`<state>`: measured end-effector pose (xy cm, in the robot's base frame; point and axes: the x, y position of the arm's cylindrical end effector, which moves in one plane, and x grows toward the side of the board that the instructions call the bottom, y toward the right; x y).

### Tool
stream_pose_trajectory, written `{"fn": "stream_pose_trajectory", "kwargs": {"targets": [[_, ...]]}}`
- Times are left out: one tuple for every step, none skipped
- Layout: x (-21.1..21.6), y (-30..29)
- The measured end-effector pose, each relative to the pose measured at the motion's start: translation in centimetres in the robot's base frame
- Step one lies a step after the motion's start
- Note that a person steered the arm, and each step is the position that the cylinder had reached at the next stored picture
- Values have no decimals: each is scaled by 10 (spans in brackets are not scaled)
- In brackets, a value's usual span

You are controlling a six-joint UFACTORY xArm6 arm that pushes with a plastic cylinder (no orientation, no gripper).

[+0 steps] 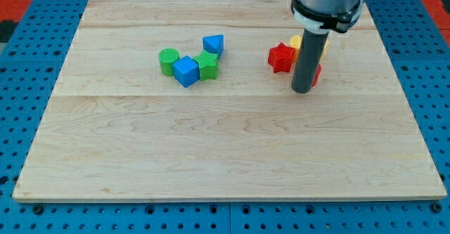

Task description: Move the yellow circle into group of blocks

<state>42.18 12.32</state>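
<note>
The yellow circle (297, 43) sits at the view's upper right, mostly hidden behind my rod, with only its edges showing. A red star (280, 57) lies just left of it, and a second red block (317, 74) peeks out to the right of the rod. My tip (301, 91) rests on the board just below these blocks, in front of the yellow circle. The group of blocks lies to the left: a green cylinder (168, 60), a blue cube (186, 71), a green block (207, 65) and a blue block (214, 46).
The wooden board (225, 150) lies on a blue pegboard surface (21, 107). The arm's grey wrist (328, 2) hangs over the board's top right.
</note>
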Motion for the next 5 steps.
{"fn": "stream_pose_trajectory", "kwargs": {"targets": [[-7, 1], [-4, 24], [-4, 50], [-4, 42], [-7, 16]]}}
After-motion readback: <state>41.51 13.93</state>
